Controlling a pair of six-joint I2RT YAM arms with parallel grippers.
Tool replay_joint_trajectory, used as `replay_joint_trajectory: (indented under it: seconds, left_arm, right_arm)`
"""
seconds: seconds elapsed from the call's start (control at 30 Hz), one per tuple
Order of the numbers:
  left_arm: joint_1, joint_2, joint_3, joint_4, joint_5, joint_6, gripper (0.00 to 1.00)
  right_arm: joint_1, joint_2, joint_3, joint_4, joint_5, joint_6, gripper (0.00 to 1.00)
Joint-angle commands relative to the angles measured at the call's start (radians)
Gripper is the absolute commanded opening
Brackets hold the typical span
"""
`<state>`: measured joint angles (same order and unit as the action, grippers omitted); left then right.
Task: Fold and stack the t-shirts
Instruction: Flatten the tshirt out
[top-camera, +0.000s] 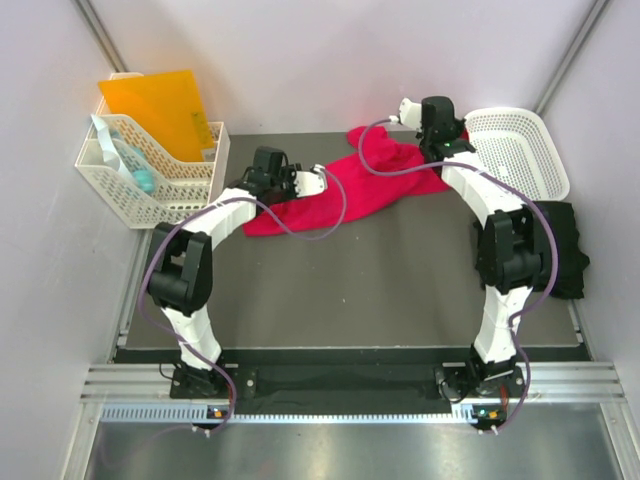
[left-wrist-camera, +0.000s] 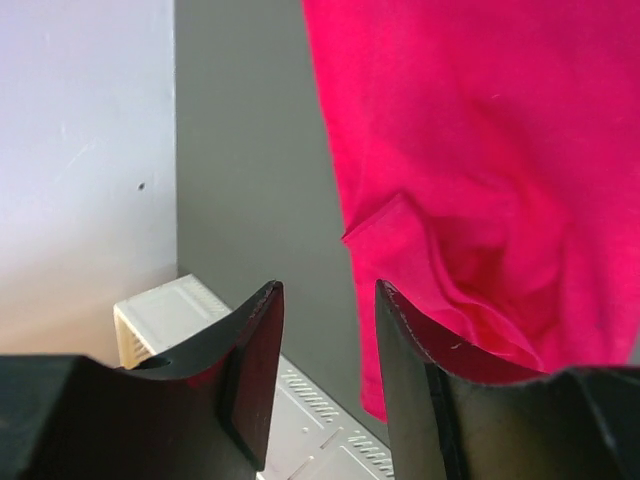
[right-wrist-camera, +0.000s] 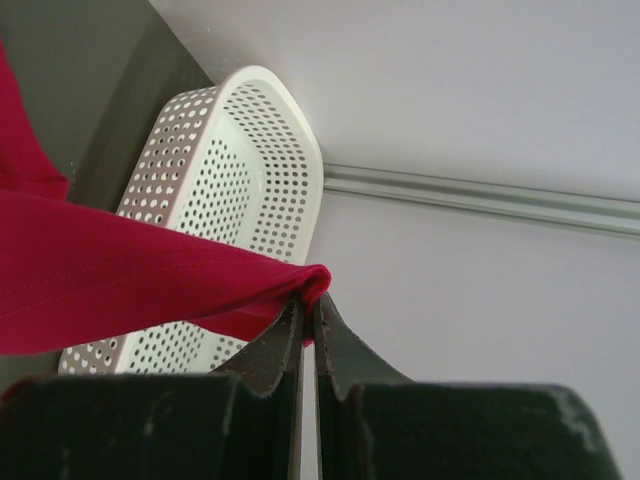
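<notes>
A bright pinkish-red t-shirt (top-camera: 350, 185) lies stretched across the back of the dark table, from the left-middle up to the right. My right gripper (right-wrist-camera: 308, 300) is shut on a folded edge of it, lifted near the white basket; in the top view this gripper (top-camera: 455, 142) is at the shirt's far right end. My left gripper (left-wrist-camera: 330, 290) is open with nothing between its fingers, and the red t-shirt (left-wrist-camera: 480, 180) lies on the table below it. From above, the left gripper (top-camera: 315, 183) is over the shirt's left part. A black t-shirt (top-camera: 565, 250) lies at the right edge, partly behind the right arm.
A white lattice basket (top-camera: 520, 150) stands at the back right, just right of the right gripper, and fills the left of the right wrist view (right-wrist-camera: 230, 160). A white organiser bin (top-camera: 150, 180) holding an orange folder (top-camera: 160, 110) stands at the back left. Walls enclose three sides.
</notes>
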<state>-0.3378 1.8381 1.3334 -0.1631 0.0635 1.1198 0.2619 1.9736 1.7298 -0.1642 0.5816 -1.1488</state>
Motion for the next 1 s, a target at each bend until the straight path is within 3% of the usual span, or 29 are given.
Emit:
replay_joint_trajectory:
  seconds: [0.0, 0.47, 0.97]
  left_arm:
    - [-0.009, -0.024, 0.065, -0.168, 0.087, -0.026, 0.47]
    - [-0.030, 0.073, 0.085, -0.191, 0.018, -0.045, 0.45]
    - [-0.038, 0.133, 0.084, -0.033, -0.054, -0.051, 0.41]
  right_arm:
    - [0.010, -0.001, 0.039, 0.032, 0.008, 0.018, 0.00]
    - [0.011, 0.013, 0.051, 0.032, 0.004, 0.031, 0.00]
    - [0.014, 0.018, 0.057, 0.026, -0.008, 0.035, 0.00]
